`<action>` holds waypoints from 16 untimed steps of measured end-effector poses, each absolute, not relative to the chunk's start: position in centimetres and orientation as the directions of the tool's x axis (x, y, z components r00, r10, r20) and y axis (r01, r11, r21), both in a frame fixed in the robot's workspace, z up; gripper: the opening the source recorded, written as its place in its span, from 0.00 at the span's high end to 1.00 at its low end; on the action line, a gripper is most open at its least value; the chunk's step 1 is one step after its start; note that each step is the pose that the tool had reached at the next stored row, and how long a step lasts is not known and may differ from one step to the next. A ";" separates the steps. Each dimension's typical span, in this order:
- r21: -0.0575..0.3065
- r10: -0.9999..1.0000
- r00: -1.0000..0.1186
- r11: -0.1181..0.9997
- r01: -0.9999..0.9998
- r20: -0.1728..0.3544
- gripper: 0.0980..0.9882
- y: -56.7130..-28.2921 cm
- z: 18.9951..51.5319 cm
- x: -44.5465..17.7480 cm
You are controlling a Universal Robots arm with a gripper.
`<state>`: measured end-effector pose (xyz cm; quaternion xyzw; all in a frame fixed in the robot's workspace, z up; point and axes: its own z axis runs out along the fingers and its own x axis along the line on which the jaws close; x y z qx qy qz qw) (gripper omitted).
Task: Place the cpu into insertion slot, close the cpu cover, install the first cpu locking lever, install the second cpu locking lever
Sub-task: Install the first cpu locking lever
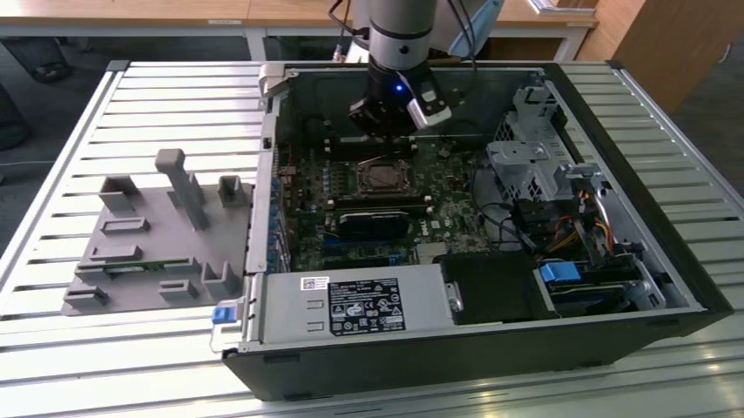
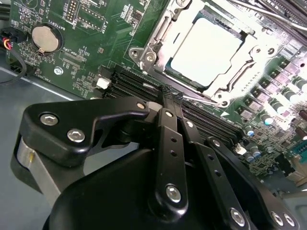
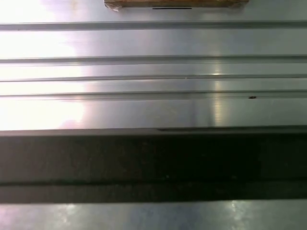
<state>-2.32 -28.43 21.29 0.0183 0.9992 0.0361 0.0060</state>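
The cpu (image 2: 206, 50), a silver-topped square chip, lies in the insertion slot (image 1: 381, 178) on the green board inside the open computer case. The cpu cover (image 2: 249, 62), a silver frame, lies flat around the chip. Thin metal lever rods (image 2: 268, 10) run along the socket's far side. My gripper (image 2: 169, 92) hangs just beside the socket, over the black memory slots (image 2: 129, 85), with its two black fingers (image 2: 167, 143) pressed together and nothing between them. In the exterior view the gripper (image 1: 389, 131) sits low over the board, just behind the socket.
A grey fixture block (image 1: 152, 235) stands on the slatted aluminium table (image 1: 70, 131) at the exterior view's left. The power supply (image 1: 348, 305), a drive cage (image 1: 535, 165) and cables crowd the case. The first wrist view looks at table slats (image 3: 153, 67) and a dark case edge (image 3: 153, 163).
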 end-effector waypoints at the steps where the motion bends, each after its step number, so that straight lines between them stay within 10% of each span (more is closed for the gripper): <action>1: 0.072 0.037 -0.999 0.997 0.036 -0.011 0.99 -28.4 21.3 -2.3; 16: 0.072 0.037 -0.999 0.997 0.036 -0.011 0.99 -28.4 20.4 -1.9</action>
